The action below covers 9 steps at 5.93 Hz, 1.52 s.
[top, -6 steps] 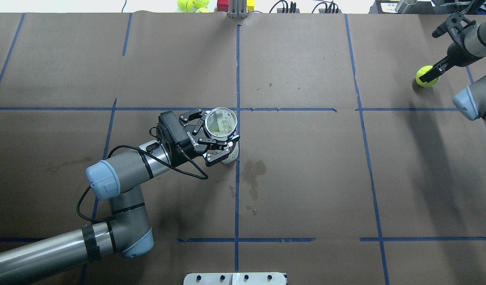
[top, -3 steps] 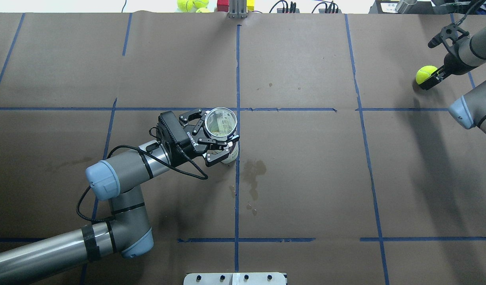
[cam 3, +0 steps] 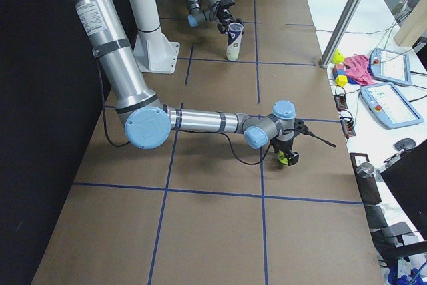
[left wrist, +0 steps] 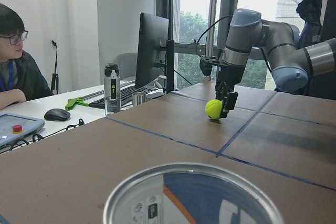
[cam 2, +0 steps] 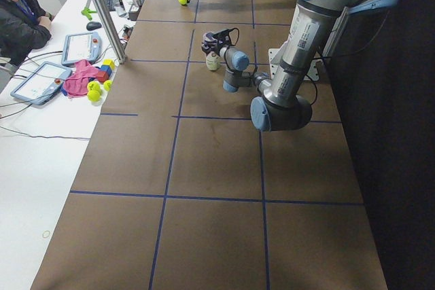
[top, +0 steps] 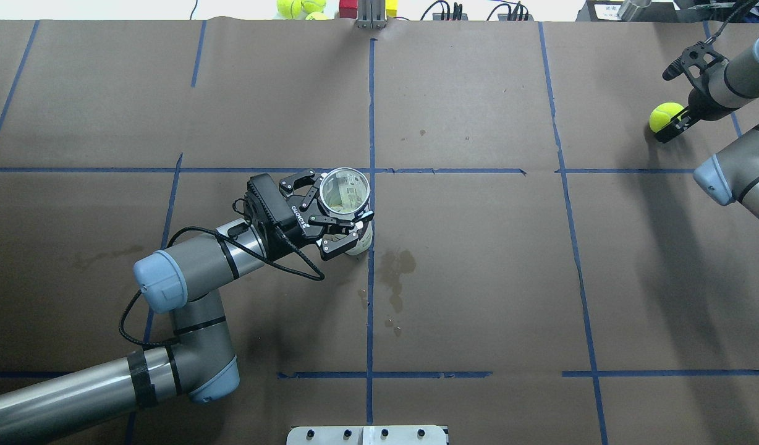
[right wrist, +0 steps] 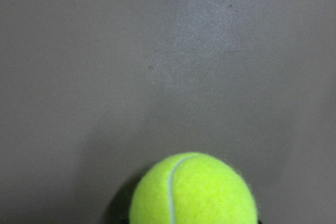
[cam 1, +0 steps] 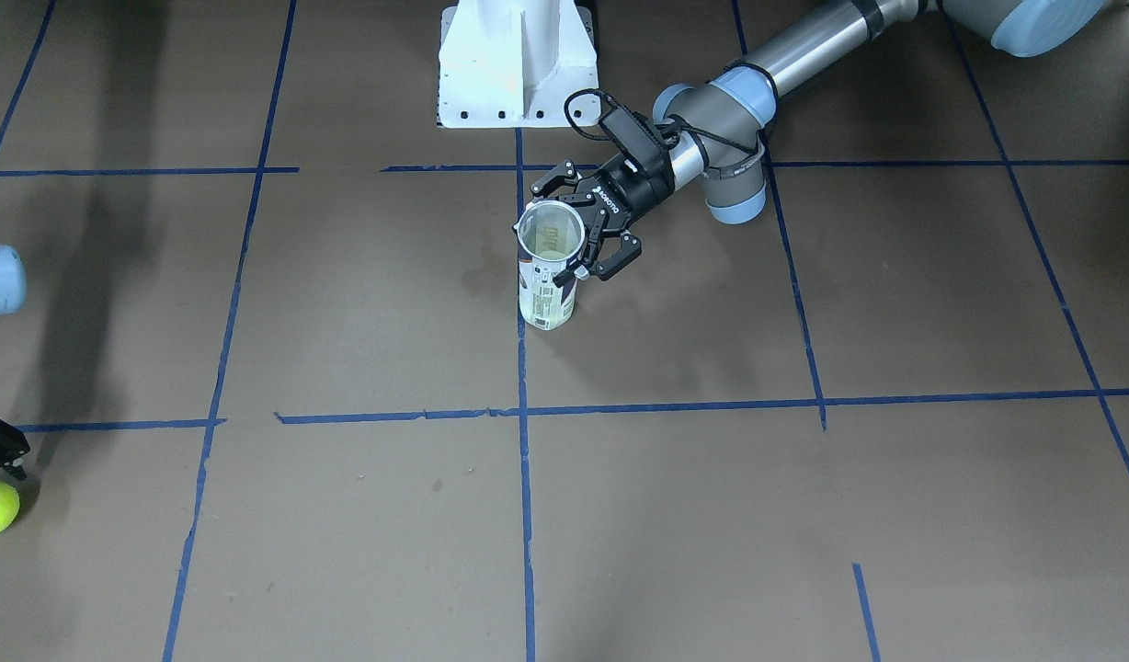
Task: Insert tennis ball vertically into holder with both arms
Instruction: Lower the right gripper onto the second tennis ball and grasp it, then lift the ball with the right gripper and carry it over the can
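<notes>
The holder, a clear can with a white and navy label, stands upright near the table's middle with its mouth open upward. It also shows in the front view. My left gripper is shut on it just below the rim, which fills the bottom of the left wrist view. The tennis ball rests on the table at the far right. My right gripper points down at it, fingers beside the ball, and looks open. The ball sits low in the right wrist view.
The white pedestal base stands at the robot's edge of the table. Spare tennis balls and coloured blocks lie beyond the far edge. A dark stain marks the paper beside the holder. An operator sits past the far edge.
The right wrist has swung and lowered, bringing its fingertips down beside the ball. The ball stays where it was. The left arm and the holder have not moved.
</notes>
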Tool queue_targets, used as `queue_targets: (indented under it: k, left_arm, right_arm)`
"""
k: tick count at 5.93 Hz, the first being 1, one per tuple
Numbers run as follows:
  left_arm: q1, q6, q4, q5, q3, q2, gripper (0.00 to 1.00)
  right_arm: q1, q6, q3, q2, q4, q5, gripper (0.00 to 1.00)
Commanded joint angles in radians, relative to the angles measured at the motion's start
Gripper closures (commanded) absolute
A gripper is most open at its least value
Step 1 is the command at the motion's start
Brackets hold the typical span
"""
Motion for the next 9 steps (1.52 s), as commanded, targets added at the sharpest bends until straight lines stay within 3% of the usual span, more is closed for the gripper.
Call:
queue_targets:
  k: [1, 3, 5, 7, 9]
  left_arm:
    - [0.0, -0.002, 0.0, 0.0, 0.0, 0.0, 0.13]
    - [0.0, 0.0, 0.0, 0.002, 0.0, 0.0, 0.13]
    - [0.0, 0.0, 0.0, 0.002, 0.0, -0.002, 0.13]
    - [0.003, 0.0, 0.002, 0.002, 0.0, -0.002, 0.13]
    - [0.005, 0.0, 0.003, 0.002, 0.002, -0.003, 0.13]
  right_arm:
    - [0.007, 0.008, 0.022, 0.016, -0.001, 0.008, 0.75]
    - [0.019, 0.16, 0.172, 0.016, -0.011, 0.121, 0.78]
    - [0.005, 0.334, 0.383, 0.009, -0.081, 0.127, 0.88]
    - [-0.109, 0.525, 0.653, 0.031, -0.273, 0.077, 0.98]
    - [-0.285, 0.713, 0.885, 0.161, -0.637, -0.065, 0.98]
